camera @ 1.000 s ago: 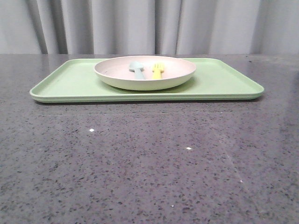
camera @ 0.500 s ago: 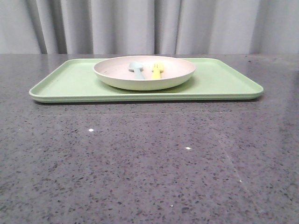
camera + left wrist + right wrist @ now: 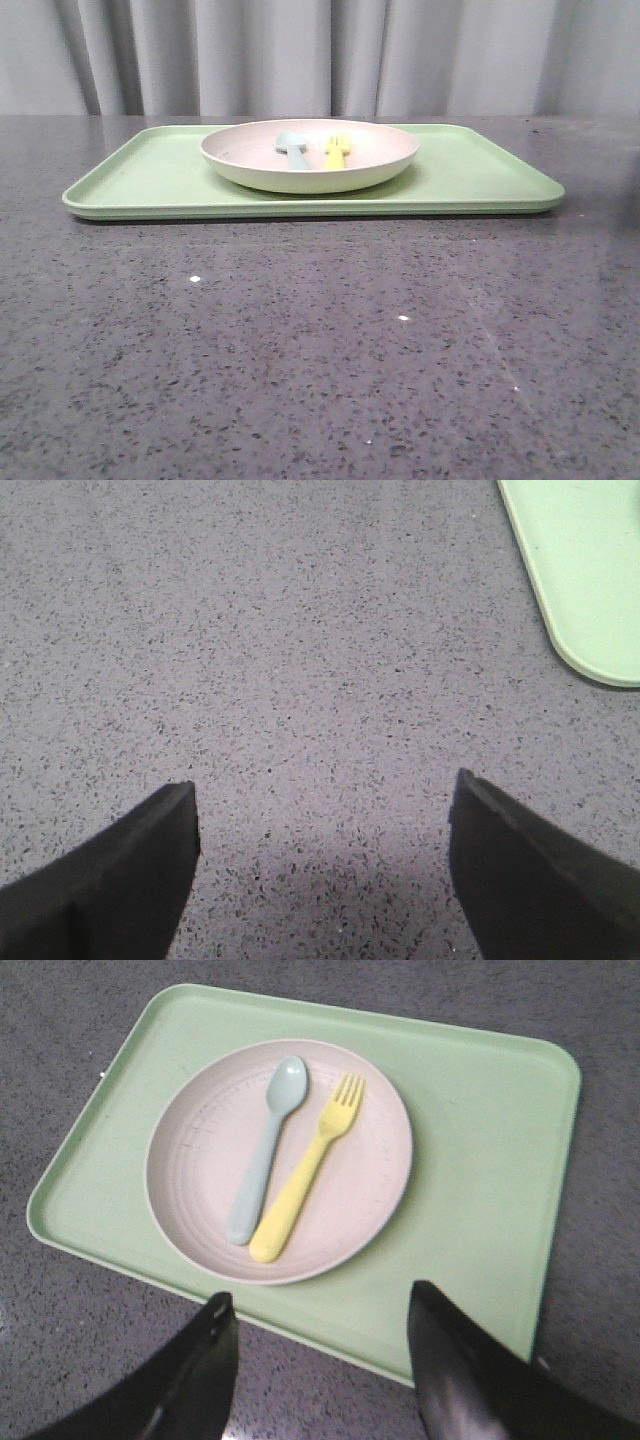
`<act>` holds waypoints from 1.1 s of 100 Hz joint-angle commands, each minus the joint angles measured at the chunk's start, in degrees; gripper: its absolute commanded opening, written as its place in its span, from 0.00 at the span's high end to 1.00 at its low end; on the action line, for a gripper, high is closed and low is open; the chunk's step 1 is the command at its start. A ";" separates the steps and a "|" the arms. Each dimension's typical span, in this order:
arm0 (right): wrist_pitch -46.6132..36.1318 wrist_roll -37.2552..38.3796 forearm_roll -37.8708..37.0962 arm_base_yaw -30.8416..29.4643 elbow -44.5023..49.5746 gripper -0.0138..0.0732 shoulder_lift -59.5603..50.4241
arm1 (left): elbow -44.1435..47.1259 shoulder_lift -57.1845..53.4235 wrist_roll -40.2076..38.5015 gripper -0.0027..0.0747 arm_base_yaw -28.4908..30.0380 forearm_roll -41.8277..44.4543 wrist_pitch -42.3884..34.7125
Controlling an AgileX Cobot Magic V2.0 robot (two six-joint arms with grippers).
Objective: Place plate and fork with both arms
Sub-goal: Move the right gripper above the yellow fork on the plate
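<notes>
The cream plate (image 3: 310, 158) with a pinkish inner face sits on the light green tray (image 3: 480, 180) at the back of the table. The yellow fork (image 3: 338, 151) lies in the plate next to a pale blue spoon (image 3: 292, 146). The right wrist view shows the plate (image 3: 205, 1150), the fork (image 3: 305, 1180), the spoon (image 3: 262, 1155) and the tray (image 3: 480, 1160) from above. My right gripper (image 3: 322, 1300) is open and empty, high over the tray's edge. My left gripper (image 3: 325, 790) is open and empty over bare table, with a tray corner (image 3: 590, 590) nearby. Neither gripper shows in the front view.
The table is a dark speckled stone top (image 3: 320, 350). A grey curtain (image 3: 320, 55) hangs behind it. The tray takes up most of the back of the table.
The front view has shifted very slightly. The plate, fork and tray stand as before.
</notes>
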 commanded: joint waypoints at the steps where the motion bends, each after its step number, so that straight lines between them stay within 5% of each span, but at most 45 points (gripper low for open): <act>1: -2.58 5.24 -5.20 3.31 -6.84 0.38 4.38 | -1.64 0.05 -0.80 0.30 0.03 1.39 -3.21; 18: 1.01 18.22 -20.05 9.91 -16.88 0.38 14.23 | -1.64 0.05 -0.80 0.30 0.03 1.39 -3.21; 40: 6.12 30.53 -30.25 13.63 -27.26 0.38 25.02 | -1.64 0.05 -0.80 0.30 0.03 1.39 -3.21; 110: 8.32 34.47 -27.68 14.06 -31.97 0.38 36.04 | -1.64 0.05 -0.80 0.30 0.03 1.39 -3.21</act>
